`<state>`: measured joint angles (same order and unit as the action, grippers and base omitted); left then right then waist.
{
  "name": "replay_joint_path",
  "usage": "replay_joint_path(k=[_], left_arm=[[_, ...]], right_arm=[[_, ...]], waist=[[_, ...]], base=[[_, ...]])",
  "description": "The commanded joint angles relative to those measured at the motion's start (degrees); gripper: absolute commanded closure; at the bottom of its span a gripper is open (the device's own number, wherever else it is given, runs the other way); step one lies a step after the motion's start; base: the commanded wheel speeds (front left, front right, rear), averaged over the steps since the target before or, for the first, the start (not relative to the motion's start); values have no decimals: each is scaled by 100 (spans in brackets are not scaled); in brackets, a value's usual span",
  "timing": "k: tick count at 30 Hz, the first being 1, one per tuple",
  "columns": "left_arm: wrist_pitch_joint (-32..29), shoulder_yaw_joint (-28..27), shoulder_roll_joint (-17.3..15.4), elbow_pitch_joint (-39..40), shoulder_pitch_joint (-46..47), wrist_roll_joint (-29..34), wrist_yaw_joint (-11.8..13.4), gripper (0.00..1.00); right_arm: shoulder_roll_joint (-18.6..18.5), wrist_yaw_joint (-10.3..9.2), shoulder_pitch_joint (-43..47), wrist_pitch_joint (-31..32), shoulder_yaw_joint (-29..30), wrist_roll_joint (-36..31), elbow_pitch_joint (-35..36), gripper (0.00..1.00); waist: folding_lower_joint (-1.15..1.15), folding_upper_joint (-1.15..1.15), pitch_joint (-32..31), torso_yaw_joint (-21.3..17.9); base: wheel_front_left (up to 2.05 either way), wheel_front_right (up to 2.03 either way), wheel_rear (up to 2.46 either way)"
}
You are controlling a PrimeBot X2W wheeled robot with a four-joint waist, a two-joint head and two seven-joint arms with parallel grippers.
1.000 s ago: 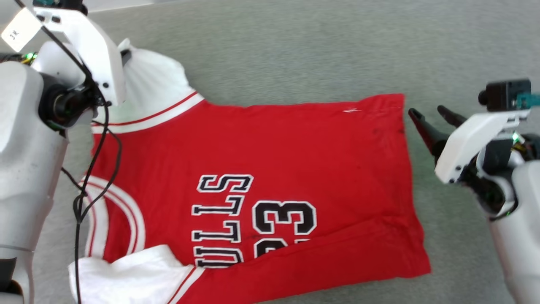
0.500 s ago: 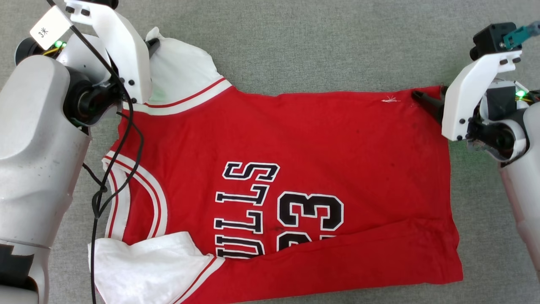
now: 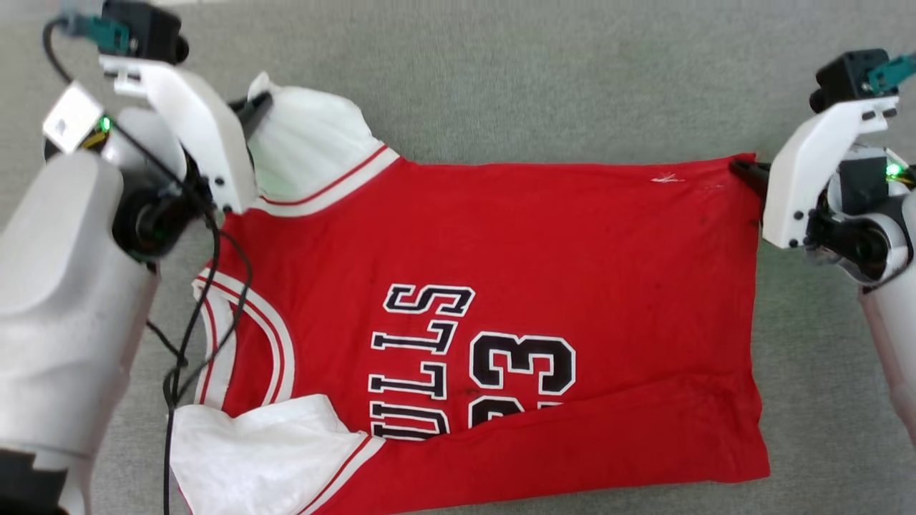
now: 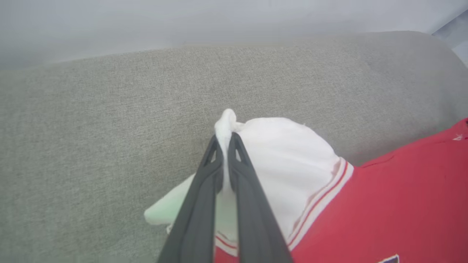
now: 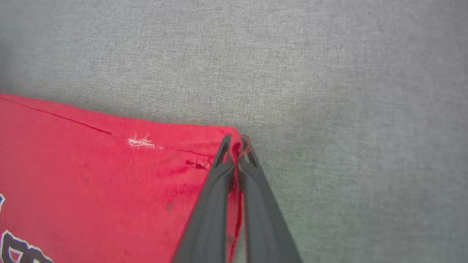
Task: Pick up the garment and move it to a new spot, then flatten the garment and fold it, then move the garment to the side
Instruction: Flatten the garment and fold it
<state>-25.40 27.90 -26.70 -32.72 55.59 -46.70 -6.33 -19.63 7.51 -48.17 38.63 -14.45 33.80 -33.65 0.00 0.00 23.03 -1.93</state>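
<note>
The red short-sleeved jersey with white sleeves and striped trim (image 3: 501, 257) lies front-up and spread out on a grey woven fabric surface (image 3: 537, 71). Its neck opening points toward the robot's left and its hem toward the right. The black, white-outlined lettering (image 3: 522, 365) reads sideways in the head view, and a red fold along the near edge covers part of it. The near white sleeve (image 3: 257, 458) lies crumpled at the lower left. The far white sleeve (image 3: 308, 150) is bunched up where it is gripped.

The left gripper (image 4: 225, 137) is clenched on the tip of the far sleeve. In the left wrist view a small peak of white cloth stands out beyond its two dark fingers (image 4: 197, 215). The right gripper (image 5: 237, 140) is clenched on the far hem corner. In the right wrist view the red edge is pinched between its fingers (image 5: 256, 204), beside a small tuft of white thread (image 5: 140, 141). The far edge of the jersey runs nearly straight from the far armpit to the right grasp point.

In the head view the left gripper (image 3: 254, 111) is at the upper left and the right gripper (image 3: 744, 172) at the upper right. A black cable (image 3: 193, 322) hangs from the pale left forearm (image 3: 64, 307) across the collar trim.
</note>
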Motion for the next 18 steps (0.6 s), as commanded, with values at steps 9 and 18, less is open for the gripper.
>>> replay_joint_path(k=[9,18], left_arm=[[709,-252,-187,828,-1703,-277,295,100],[946,-426,-224,1794,-3782,-727,922,100]], right_arm=[[-153,-4,1396,-363,310,38,822,100],[67,-4,2952,-518,637,14,1367,100]], waist=[[0,0,-1020,25],[0,0,-1659,115]], base=[[0,0,0],[0,0,0]])
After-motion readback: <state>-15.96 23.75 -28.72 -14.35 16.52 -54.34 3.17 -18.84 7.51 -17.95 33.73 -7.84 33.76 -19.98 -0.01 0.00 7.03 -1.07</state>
